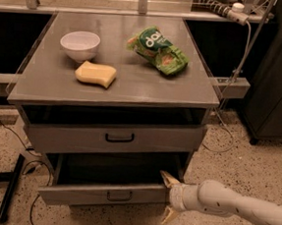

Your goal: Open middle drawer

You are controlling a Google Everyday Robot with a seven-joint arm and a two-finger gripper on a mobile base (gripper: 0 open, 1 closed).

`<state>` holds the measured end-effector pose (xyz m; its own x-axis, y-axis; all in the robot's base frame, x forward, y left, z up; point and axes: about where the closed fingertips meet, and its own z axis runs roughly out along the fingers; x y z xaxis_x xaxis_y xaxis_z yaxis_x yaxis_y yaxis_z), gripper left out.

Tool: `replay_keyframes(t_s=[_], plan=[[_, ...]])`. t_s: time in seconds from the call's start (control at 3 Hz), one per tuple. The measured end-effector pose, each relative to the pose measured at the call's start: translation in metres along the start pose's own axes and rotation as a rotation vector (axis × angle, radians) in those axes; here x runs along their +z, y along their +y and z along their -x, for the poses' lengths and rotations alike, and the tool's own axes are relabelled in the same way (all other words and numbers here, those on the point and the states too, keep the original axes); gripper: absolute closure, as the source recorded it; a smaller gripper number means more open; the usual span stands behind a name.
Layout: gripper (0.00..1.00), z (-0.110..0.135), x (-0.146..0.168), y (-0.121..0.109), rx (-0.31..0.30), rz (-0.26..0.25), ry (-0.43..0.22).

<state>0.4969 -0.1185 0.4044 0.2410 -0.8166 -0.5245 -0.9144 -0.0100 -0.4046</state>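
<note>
At the bottom right, the gripper (169, 198) is seen at the right end of the middle drawer (105, 195), jaws spread wide with nothing gripped. The drawer is already drawn well out, its dark tray exposed, so little seems left to be done. Above it an upper drawer (79, 137) is set. On the cabinet top (133, 86) are laid a yellow sponge (95, 74), a white bowl (80, 45) and a green snack bag (158, 51). Speckled floor (255, 164) is seen beyond.
</note>
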Motion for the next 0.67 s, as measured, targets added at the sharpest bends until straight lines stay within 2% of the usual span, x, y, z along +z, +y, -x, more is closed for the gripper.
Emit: replay_keyframes(t_s=[0.33,0.67], plan=[[0.00,-0.0012,0.0011,0.0013,0.004,0.003,-0.004],[0.18,-0.0012,0.0011,0.0014,0.004,0.003,-0.004]])
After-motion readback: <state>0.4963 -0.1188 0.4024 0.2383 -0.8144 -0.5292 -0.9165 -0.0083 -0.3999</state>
